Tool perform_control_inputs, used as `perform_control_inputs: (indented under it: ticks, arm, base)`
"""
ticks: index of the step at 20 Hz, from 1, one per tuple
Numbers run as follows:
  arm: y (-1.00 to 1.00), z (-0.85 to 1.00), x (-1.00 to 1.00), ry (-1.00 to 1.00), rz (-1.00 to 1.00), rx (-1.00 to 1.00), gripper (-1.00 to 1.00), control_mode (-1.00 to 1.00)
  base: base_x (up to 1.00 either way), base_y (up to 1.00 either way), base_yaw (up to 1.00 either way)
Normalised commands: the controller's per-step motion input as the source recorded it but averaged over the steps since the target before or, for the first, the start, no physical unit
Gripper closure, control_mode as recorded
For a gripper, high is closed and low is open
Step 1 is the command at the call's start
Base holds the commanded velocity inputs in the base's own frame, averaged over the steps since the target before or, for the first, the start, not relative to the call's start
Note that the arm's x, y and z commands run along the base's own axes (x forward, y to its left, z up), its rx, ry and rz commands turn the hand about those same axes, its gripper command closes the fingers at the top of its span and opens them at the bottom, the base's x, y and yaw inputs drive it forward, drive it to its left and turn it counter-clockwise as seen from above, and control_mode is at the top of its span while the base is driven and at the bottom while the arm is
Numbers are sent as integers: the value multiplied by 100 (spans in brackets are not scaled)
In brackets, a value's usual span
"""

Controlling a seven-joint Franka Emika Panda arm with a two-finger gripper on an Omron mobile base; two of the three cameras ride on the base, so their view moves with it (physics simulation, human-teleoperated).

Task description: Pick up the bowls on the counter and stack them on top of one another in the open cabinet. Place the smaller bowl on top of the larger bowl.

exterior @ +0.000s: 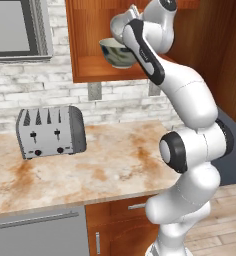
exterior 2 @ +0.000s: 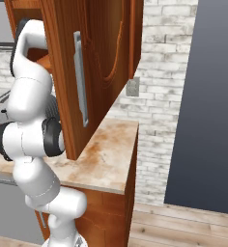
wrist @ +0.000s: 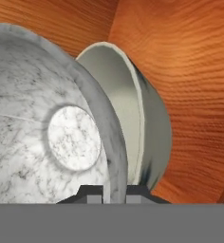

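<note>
My gripper (wrist: 115, 193) is shut on the rim of the smaller bowl (wrist: 61, 137), a whitish-grey bowl seen tilted and very close. Right behind it, almost touching, is the larger bowl (wrist: 121, 104), pale grey-green inside with a dark outer wall. In the left base view my hand is raised inside the open cabinet (exterior: 90, 70), just above the larger bowl (exterior: 115, 54), which sits on the shelf. The hand only partly hides the smaller bowl there. The counter (exterior: 105, 165) lies below, with no bowl on it.
A silver toaster (exterior: 50, 132) stands at the counter's back left. The cabinet's open door (exterior 2: 94, 72) swings out over the counter's corner (exterior 2: 108, 154), close to my arm. A dark panel (exterior 2: 207, 96) rises at the right. The cabinet's back and side walls (wrist: 190, 71) close in around the bowls.
</note>
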Motion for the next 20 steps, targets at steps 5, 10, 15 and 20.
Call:
perform_control_inputs:
  ticks: [5,10,15,20]
  arm:
    - [5,-17,36,4,2,6,100,-100]
    - [0,-26,26,12,3,6,100,-100]
    - [0,-25,23,13,2,4,100,-100]
    - [0,-20,18,16,0,0,100,-100]
  base:
    - [0,0,0]
    - [0,0,0]
    - [0,0,0]
    - [0,0,0]
